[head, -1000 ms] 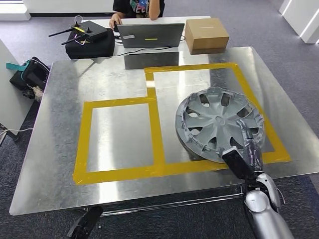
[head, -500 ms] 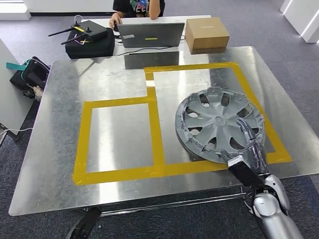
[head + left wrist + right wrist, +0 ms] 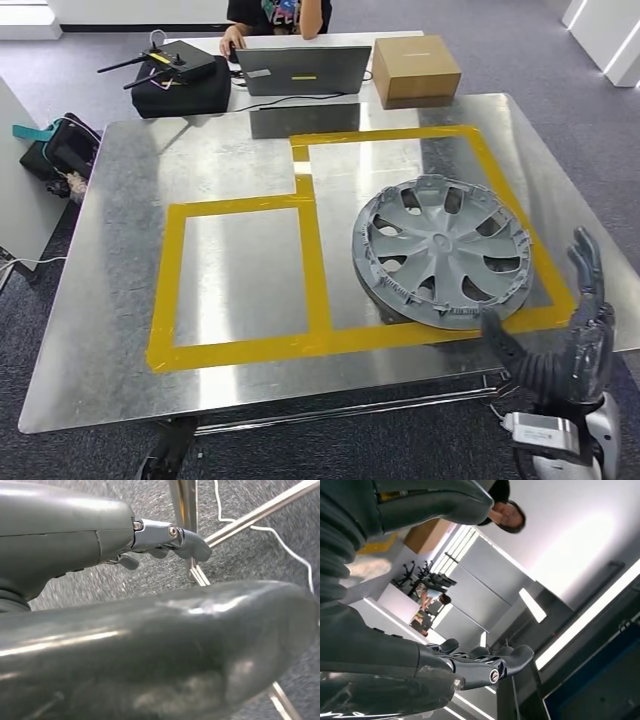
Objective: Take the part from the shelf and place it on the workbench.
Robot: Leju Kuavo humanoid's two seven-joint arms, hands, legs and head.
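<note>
Head view: part (image 3: pixel 441 250) is seen flat on workbench (image 3: pixel 121 300), at 3 o'clock, inside taped outline. Right hand (image 3: pixel 581 330) is spread, empty, beside it. Placement is judged complete.

floor: grey carpet (image 3: pixel 90 450)
worktop: shiny metal (image 3: pixel 113 300), yellow tape rectangles (image 3: pixel 313 270)
behind: white desk (image 3: pixel 332 40), laptop (image 3: pixel 302 70), cardboard box (image 3: pixel 413 68)
</note>
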